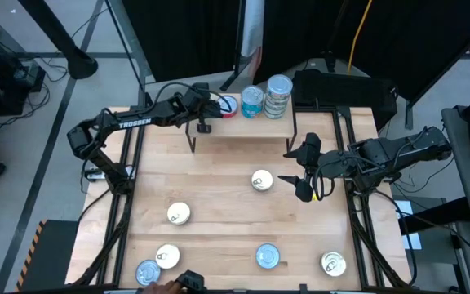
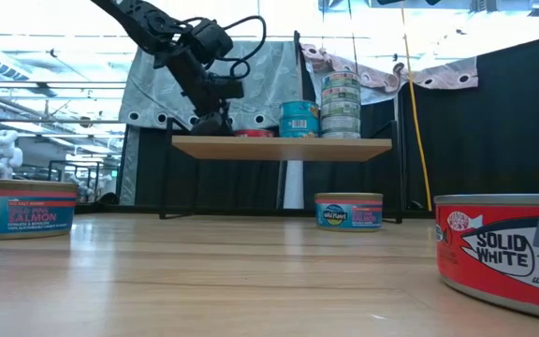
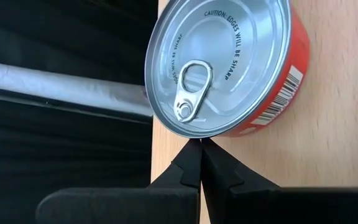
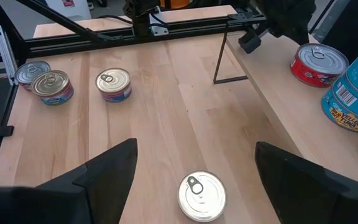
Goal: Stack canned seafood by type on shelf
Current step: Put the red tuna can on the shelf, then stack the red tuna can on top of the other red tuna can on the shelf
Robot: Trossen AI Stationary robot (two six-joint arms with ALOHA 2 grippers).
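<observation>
While its two fingers are pressed fully together and hold nothing, the left end effector [image 3: 200,163] sits over the left end of the shelf [image 1: 243,126], its tips just beside the rim of a red-sided tin [image 3: 225,65] that lies flat on the shelf top with its pull-tab lid up. In the low view this end effector [image 2: 211,120] reaches down to the shelf's left end, close to the red tin. Further right on the shelf stand a blue stack of tins [image 1: 252,101] and, beside it, a taller stack [image 1: 278,95].

The right end effector [image 1: 299,186] hangs with its fingers spread wide and empty above the table [image 1: 219,196], just right of a gold-lidded tin [image 1: 262,180] lying in front of the shelf; the right wrist view shows that tin between the spread fingers.

More tins lie apart on the table: one at mid left [image 1: 179,214], two touching at the near left corner [image 1: 157,265], a blue-lidded one near the front centre [image 1: 268,256], and one at the near right [image 1: 333,263].
</observation>
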